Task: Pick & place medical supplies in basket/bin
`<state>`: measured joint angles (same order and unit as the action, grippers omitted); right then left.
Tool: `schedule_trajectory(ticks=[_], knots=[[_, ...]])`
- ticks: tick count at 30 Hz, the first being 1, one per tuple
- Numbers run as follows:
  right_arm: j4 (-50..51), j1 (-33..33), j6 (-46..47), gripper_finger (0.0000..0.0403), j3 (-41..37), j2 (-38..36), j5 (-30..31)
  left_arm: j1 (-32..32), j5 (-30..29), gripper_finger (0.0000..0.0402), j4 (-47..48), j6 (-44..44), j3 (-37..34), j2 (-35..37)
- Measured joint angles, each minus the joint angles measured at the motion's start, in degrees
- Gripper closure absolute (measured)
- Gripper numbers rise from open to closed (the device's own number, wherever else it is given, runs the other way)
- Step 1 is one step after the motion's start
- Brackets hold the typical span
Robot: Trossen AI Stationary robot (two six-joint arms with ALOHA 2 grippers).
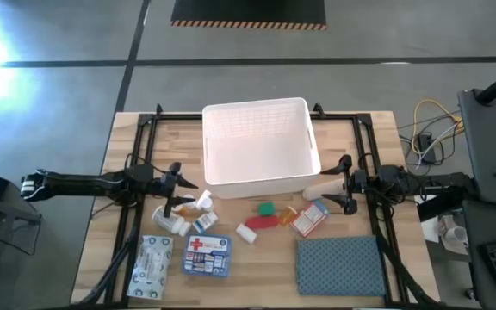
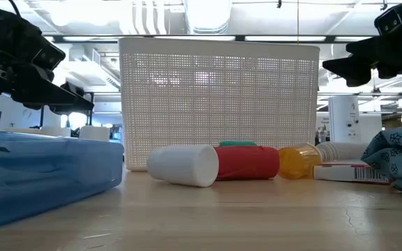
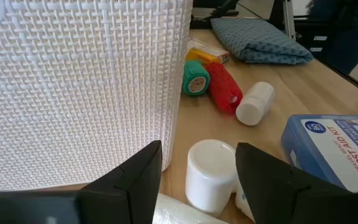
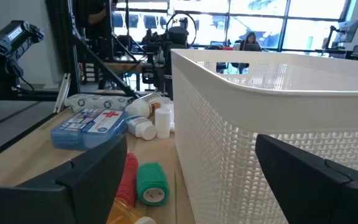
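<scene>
**Supervisor:** Start at the jaws. What have you got?

**Operator:** My left gripper [image 3: 197, 171] has its jaws apart and holds nothing. A white pill bottle [image 3: 211, 173] stands upright on the table beyond and below the open fingertips, and as far as I can judge it is not clamped. It hangs just left of the basket's near-left corner, over the cluster of bottles [image 1: 188, 213]. My right gripper [image 4: 191, 168] stands wide open and empty too, hovering by the basket's near-right corner.

**Supervisor:** And the basket?

**Operator:** The white basket [image 1: 313, 142] sits mid-table toward the far edge. From above I see only its gridded floor, so I judge nothing has gone in yet.

**Supervisor:** So everything is left to do?

**Operator:** As far as I can see, yes. The supplies all lie near of the basket: the blue first-aid box [image 1: 207, 255] and the white patterned packet [image 1: 151, 267] at near left, then the green roll [image 1: 267, 208], the red pack [image 1: 260, 223] and a white bottle lying on its side [image 1: 246, 232] in the middle, with an orange bottle [image 2: 298, 161] and a flat carton [image 1: 313, 219] to the right. The folded blue-grey cloth [image 1: 338, 263] lies at near right; I'm leaving that alone.
</scene>
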<state>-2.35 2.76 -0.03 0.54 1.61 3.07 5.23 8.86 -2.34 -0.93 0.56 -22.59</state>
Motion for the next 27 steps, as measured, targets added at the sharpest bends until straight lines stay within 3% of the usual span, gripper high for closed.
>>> schedule_trajectory(ticks=[23,25,27], knots=[[0.0,0.0,0.1,0.0054,0.0,0.0,0.0,0.0,0.0,0.0215,0.0,0.0,0.0,0.0],[-0.1,0.0,4.7,0.0053,0.0,0.0,0.0,0.0,0.0,0.0215,0.0,0.0,0.0,0.0],[-0.1,0.0,17.6,0.0054,0.0,0.0,-0.3,0.0,0.0,0.0215,0.0,0.0,0.0,0.0]])
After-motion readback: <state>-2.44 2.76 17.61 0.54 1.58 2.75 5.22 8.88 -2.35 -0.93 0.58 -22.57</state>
